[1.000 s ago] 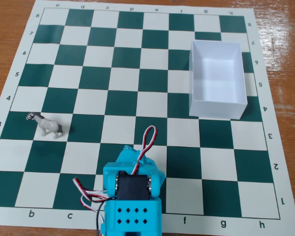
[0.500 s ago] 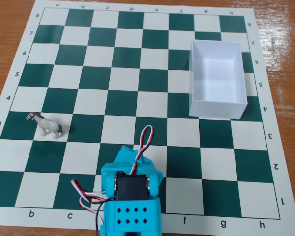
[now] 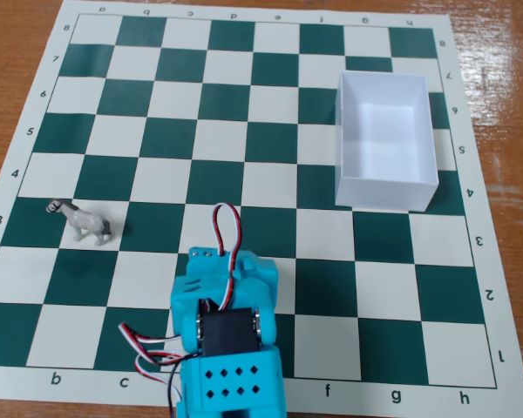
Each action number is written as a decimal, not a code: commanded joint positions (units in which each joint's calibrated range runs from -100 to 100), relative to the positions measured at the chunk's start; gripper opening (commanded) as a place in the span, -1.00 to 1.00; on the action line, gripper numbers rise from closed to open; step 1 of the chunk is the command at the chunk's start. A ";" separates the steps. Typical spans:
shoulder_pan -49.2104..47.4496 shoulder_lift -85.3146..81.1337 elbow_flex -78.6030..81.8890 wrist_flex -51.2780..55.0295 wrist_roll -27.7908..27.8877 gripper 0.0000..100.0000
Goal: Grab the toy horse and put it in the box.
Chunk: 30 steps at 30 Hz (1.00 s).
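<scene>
The toy horse [image 3: 81,221] is a tiny white-grey figurine with a dark head and tail. It stands upright on the chessboard mat [image 3: 244,157] at the left, on row 3, with its head to the left. The box [image 3: 383,139] is white, open-topped and empty, and sits on the right side of the mat. My turquoise arm [image 3: 231,331] is folded at the mat's bottom middle, right of and below the horse and well apart from both things. Its fingers are hidden under the wrist housing, so I cannot tell whether they are open or shut.
The mat lies on a brown wooden table [image 3: 17,52]. Red, white and black cables [image 3: 231,235] loop up from the arm. Nothing else stands on the squares between the horse and the box.
</scene>
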State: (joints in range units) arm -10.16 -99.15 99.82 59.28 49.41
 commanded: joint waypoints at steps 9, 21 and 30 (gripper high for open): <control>-5.70 7.03 -5.46 -12.69 -1.04 -0.75; -13.34 23.22 -17.02 -16.18 4.14 -0.60; -16.70 31.36 -14.11 -30.88 12.93 -0.60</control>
State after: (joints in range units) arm -25.32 -69.87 85.86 33.45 61.12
